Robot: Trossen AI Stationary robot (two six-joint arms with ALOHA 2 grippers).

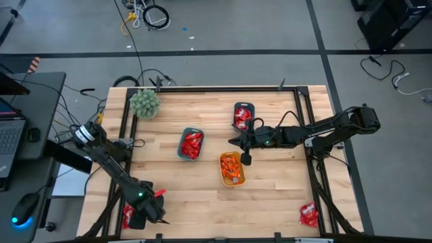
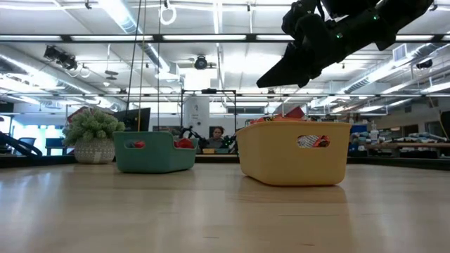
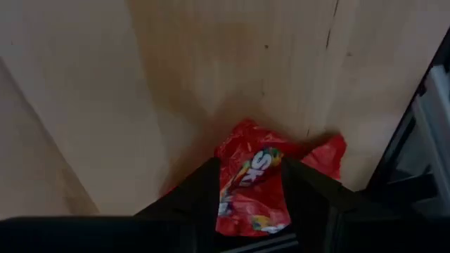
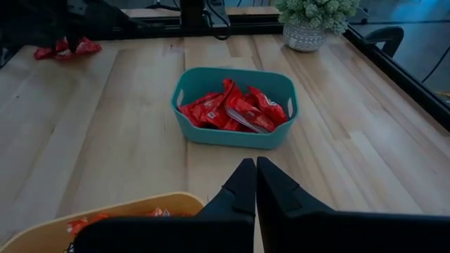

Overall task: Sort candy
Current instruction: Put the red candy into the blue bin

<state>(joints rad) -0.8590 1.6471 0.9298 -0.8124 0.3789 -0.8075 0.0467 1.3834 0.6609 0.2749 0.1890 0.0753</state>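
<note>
My left gripper (image 1: 138, 217) is at the table's near left corner, low over a small heap of red candy (image 1: 127, 214), and is part open at one red packet (image 3: 249, 186). My right gripper (image 4: 249, 184) hovers shut with nothing in it above the yellow tray (image 1: 231, 169), which holds orange candy. The low view shows the right gripper (image 2: 281, 74) well above that tray (image 2: 295, 158). Red candy fills the teal tray (image 1: 191, 144) and the blue tray (image 1: 243, 116). More red candy (image 1: 308, 214) lies at the near right corner. My left gripper reaches for a red candy packet (image 3: 246, 204) with its two fingers (image 3: 200, 193) open, coming from above and pointing down. The packet's far end (image 3: 327, 151) spreads out past the fingers over the wood. It is not lifted.
A fuzzy green plant (image 1: 144, 103) in a pot stands at the far left corner. A dark metal frame (image 1: 302, 108) runs along the table's edges. Bare wood lies between the trays and the near edge. A person (image 2: 216, 133) sits beyond the table.
</note>
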